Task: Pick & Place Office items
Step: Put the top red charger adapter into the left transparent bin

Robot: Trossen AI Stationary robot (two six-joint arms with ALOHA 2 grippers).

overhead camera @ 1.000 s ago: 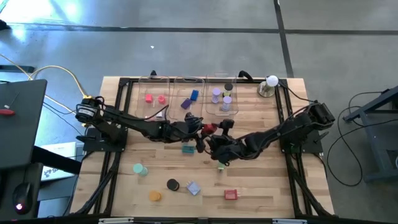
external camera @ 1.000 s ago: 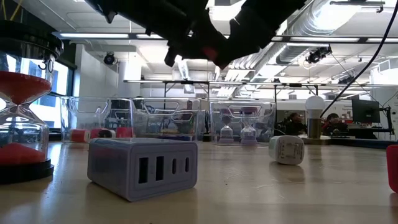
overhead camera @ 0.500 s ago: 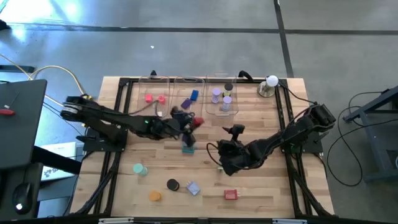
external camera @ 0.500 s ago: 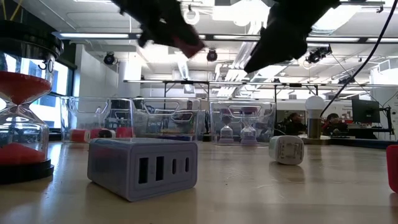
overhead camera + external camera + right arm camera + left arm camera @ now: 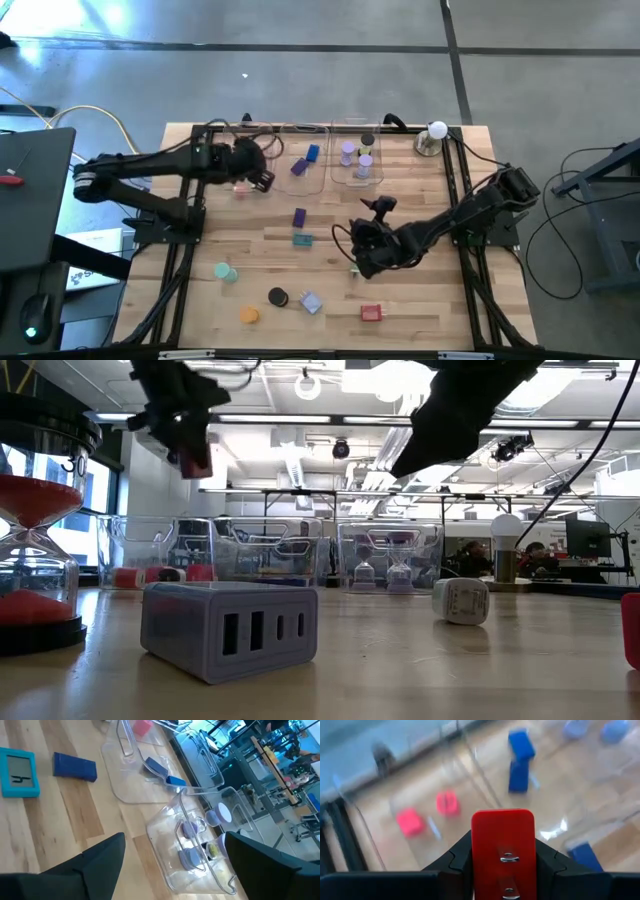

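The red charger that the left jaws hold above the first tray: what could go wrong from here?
1. The red charger is pinched only at its sides by the left gripper; it could slip or tilt at release.
2. It hangs high above the left tray in the low view, so a drop from there might bounce out, or knock the red pieces already inside.
3. The tray's clear wall is hard to see; coming down, the jaws may strike it.

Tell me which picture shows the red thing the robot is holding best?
The left wrist view: the red piece fills the middle, pinched in the left gripper. The low view shows it small, up high. In the high view it can't be made out.
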